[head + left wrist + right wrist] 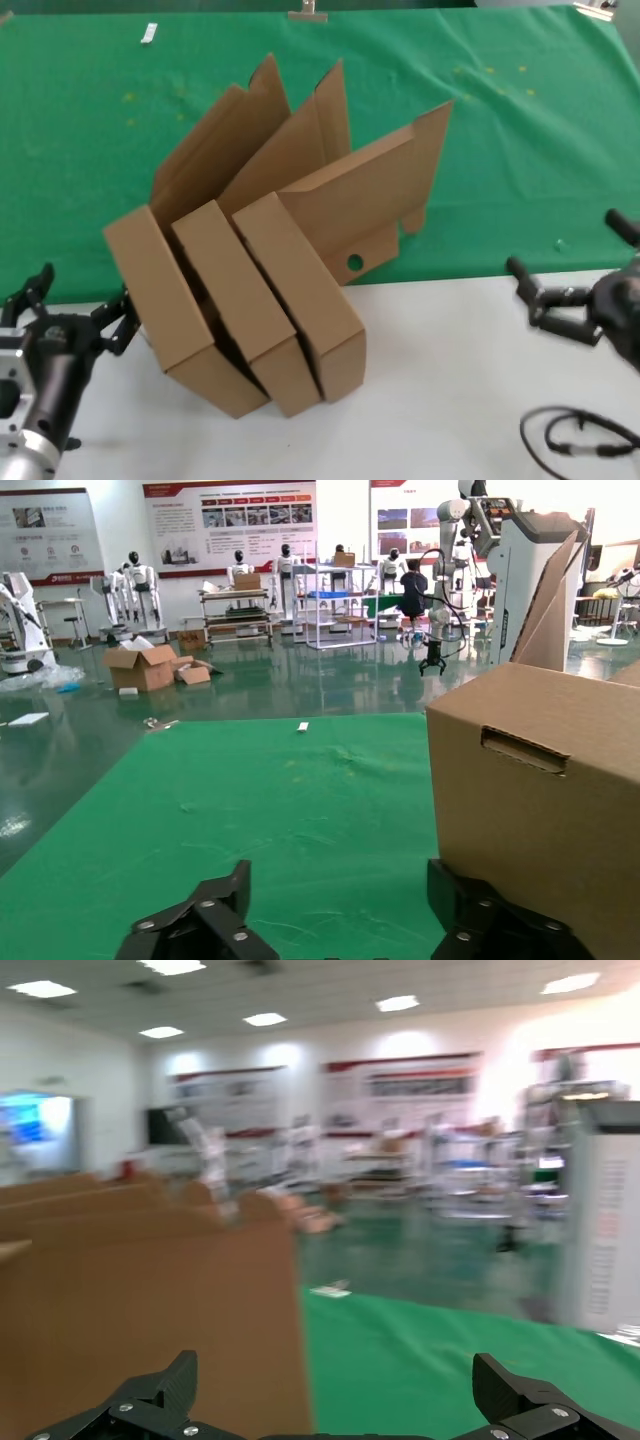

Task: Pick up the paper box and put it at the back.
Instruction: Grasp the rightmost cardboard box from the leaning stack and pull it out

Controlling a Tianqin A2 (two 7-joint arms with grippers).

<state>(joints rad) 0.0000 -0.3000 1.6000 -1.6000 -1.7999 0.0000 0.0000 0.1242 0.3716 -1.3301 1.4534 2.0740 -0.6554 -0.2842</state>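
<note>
Three alike brown paper boxes lean together with their lids up, across the line between the white tabletop (pixel 450 390) and the green cloth at the back (pixel 520 150): left (pixel 160 300), middle (pixel 235 300), right (pixel 300 290). I cannot tell which one the task means. My left gripper (pixel 82 300) is open at the table's near left, with one finger beside the left box. In the left wrist view that box (pixel 540 800) stands just past one side of the open left gripper (pixel 340 910). My right gripper (pixel 565 250) is open, far right of the boxes. In the right wrist view, the open right gripper (pixel 335 1400) faces a box wall (pixel 150 1300).
A black cable (pixel 575 435) loops on the white table at the near right. A small white strip (pixel 149 33) and a clip (pixel 308 12) lie at the cloth's far edge. Yellowish specks (pixel 490 72) dot the cloth.
</note>
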